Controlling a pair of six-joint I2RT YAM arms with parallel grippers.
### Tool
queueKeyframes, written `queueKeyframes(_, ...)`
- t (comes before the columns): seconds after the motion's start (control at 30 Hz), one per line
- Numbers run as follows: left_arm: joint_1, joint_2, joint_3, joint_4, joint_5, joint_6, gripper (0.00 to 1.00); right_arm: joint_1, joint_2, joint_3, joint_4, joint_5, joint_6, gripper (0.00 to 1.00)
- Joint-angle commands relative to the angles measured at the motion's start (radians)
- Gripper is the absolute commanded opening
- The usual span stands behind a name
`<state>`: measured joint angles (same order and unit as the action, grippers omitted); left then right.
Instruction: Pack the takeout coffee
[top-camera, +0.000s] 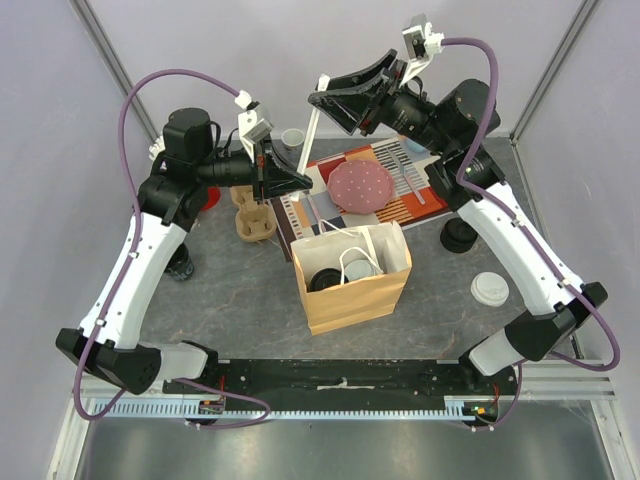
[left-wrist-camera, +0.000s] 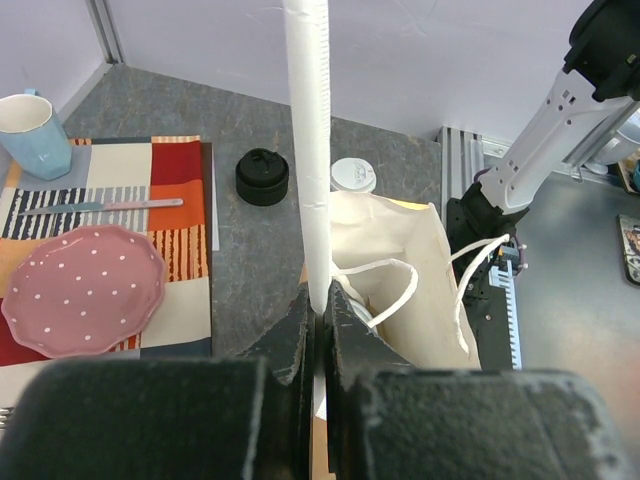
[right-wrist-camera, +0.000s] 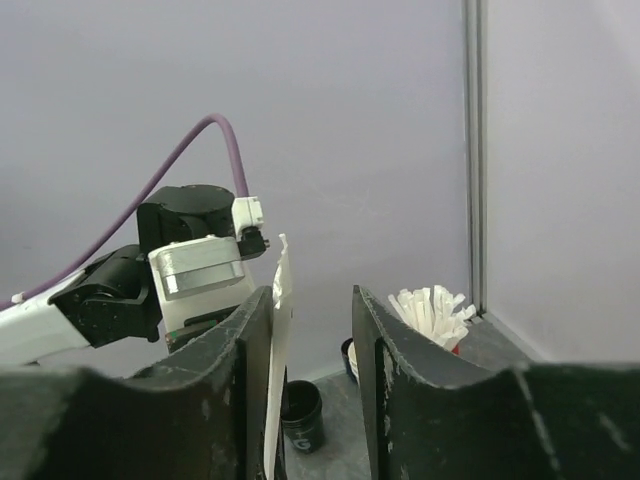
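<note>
Near brown paper bag (top-camera: 352, 292), left hand (left-wrist-camera: 318, 318) clamped on long white paper straw (left-wrist-camera: 308, 150); right hand (right-wrist-camera: 312, 302) apart at straw top.

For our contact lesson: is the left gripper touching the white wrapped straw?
Touching. The left wrist view shows the left gripper pinching the white wrapped straw at its lower end.

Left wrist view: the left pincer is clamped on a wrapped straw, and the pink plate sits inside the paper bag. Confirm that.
One detail is wrong. The left pincer is clamped on the wrapped straw, but the pink plate lies on the striped placemat, outside the paper bag. The left wrist view shows it.
</note>
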<state>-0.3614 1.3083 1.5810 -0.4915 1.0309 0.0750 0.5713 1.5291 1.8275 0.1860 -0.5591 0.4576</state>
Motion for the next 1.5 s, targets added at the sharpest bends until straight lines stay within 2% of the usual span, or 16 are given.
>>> queueKeyframes(0.0,-0.01,-0.007,0.004,0.031,0.024,0.012,0.02,0.004,-0.007,0.041,0.056,-0.074,0.007,0.39)
queueKeyframes(0.13,-0.01,0.002,0.013,0.031,0.018,0.006,0.02,0.007,0.017,0.073,0.037,-0.12,0.023,0.17)
queueKeyframes(0.17,-0.01,0.005,0.016,0.031,0.018,0.008,0.02,0.01,0.02,0.079,0.008,-0.116,0.009,0.0)
queueKeyframes(0.27,-0.01,0.002,0.01,0.031,0.009,0.008,0.02,0.009,-0.01,0.047,-0.017,-0.087,-0.04,0.0)
queueKeyframes(0.33,-0.01,-0.001,0.002,0.03,-0.023,0.0,0.77,0.006,-0.047,0.033,-0.064,-0.07,-0.137,0.0)
queueKeyframes(0.37,-0.01,-0.009,-0.012,0.034,-0.037,-0.006,0.99,0.006,-0.058,0.033,-0.136,-0.067,-0.173,0.0)
queueKeyframes(0.47,-0.008,-0.018,-0.032,0.047,-0.121,-0.018,1.0,0.002,-0.083,0.038,-0.287,-0.109,-0.302,0.0)
queueKeyframes(0.6,-0.002,-0.027,-0.026,0.039,-0.27,-0.03,1.0,0.001,-0.089,-0.012,-0.364,-0.252,-0.297,0.0)
queueKeyframes(0.73,0.012,-0.038,-0.032,0.059,-0.362,-0.066,1.0,0.009,-0.099,-0.085,-0.306,-0.395,-0.2,0.0)
queueKeyframes(0.87,0.03,-0.04,-0.073,0.088,-0.548,-0.142,1.0,0.027,-0.099,-0.102,-0.249,-0.462,-0.183,0.0)
queueKeyframes(0.93,0.036,-0.037,-0.087,0.087,-0.607,-0.143,1.0,0.03,-0.096,-0.112,-0.138,-0.492,-0.139,0.0)
queueKeyframes(1.0,0.038,-0.037,-0.095,0.087,-0.661,-0.132,1.0,0.036,-0.101,-0.12,-0.073,-0.484,-0.103,0.0)
queueKeyframes(1.03,0.038,-0.038,-0.096,0.087,-0.663,-0.126,1.0,0.038,-0.107,-0.119,-0.066,-0.405,-0.124,0.0)
queueKeyframes(1.23,0.038,-0.04,-0.098,0.096,-0.632,-0.118,1.0,0.042,-0.109,0.009,-0.376,0.009,-0.499,0.0)
queueKeyframes(1.33,0.038,-0.043,-0.098,0.094,-0.635,-0.109,1.0,0.041,-0.125,0.004,-0.32,0.126,-0.521,0.0)
queueKeyframes(1.47,0.039,-0.043,-0.098,0.094,-0.646,-0.106,1.0,0.042,-0.197,-0.106,-0.009,-0.077,-0.357,0.0)
